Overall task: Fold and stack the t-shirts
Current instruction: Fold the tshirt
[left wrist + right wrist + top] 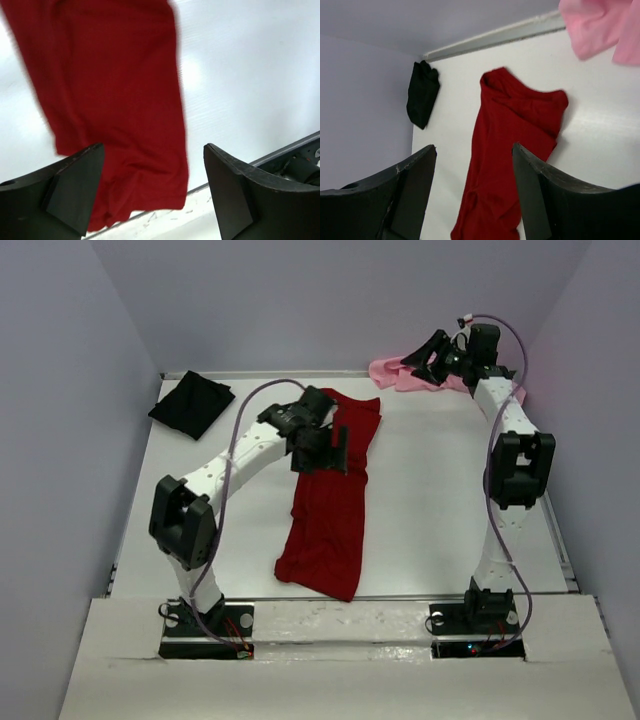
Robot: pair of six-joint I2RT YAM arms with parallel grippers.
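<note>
A: Overhead view first. What is lying on the white desk [440, 490]?
B: A dark red cloth t-shirt [330, 510] is lying in a long strip down the middle, reaching almost to the near edge. A black cloth t-shirt [192, 403] is lying folded at the far left corner. A light pink cloth t-shirt [395, 375] is lying crumpled at the far right corner.
A: Arms?
B: The left gripper [335, 452] is hovering over the red shirt's far half. The right gripper [425, 358] is hanging over the pink one.
A: Left wrist view?
B: The left gripper [152, 150] is standing wide, holding nothing. Red cloth [110, 90] is lying flat beneath it, ending near the desk's edge.
A: Right wrist view?
B: The right gripper [474, 147] is gaping, nothing between its fingers. The red shirt [510, 130] is showing beyond them, the black one [422, 97] by the far left corner, and pink cloth [595, 25] at upper right.
</note>
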